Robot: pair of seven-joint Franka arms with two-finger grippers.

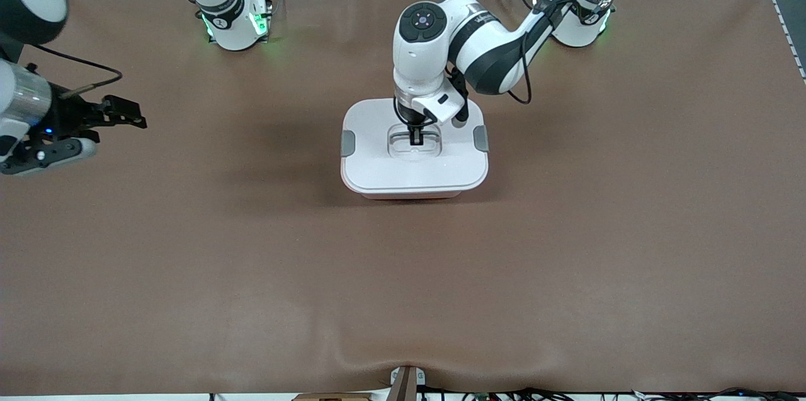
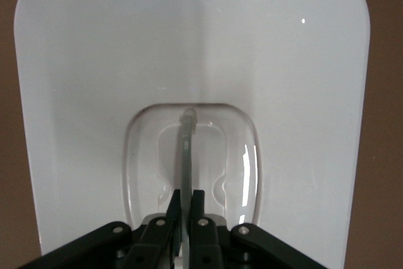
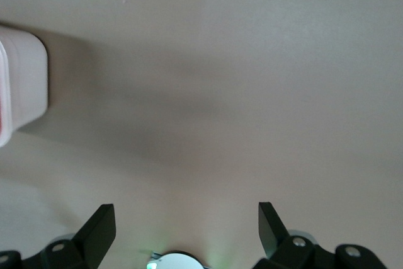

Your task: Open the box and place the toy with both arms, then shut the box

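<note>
The box (image 1: 378,165) stands on the middle of the table with its white lid (image 2: 94,61) on and its pink base showing at the bottom edge. Grey clips (image 1: 347,143) sit on both short sides. My left gripper (image 1: 415,138) reaches straight down into the lid's recessed centre and is shut on the thin upright handle (image 2: 187,149). In the left wrist view the left gripper (image 2: 186,198) has its fingers pressed on either side of that handle. My right gripper (image 1: 129,112) is open and empty, held over bare table toward the right arm's end. The toy is out of view.
Brown cloth (image 1: 567,250) covers the whole table. The arm bases (image 1: 236,23) stand along the table's edge farthest from the front camera. A small clamp (image 1: 406,382) sits at the table's nearest edge. The right wrist view shows a corner of the box (image 3: 22,86).
</note>
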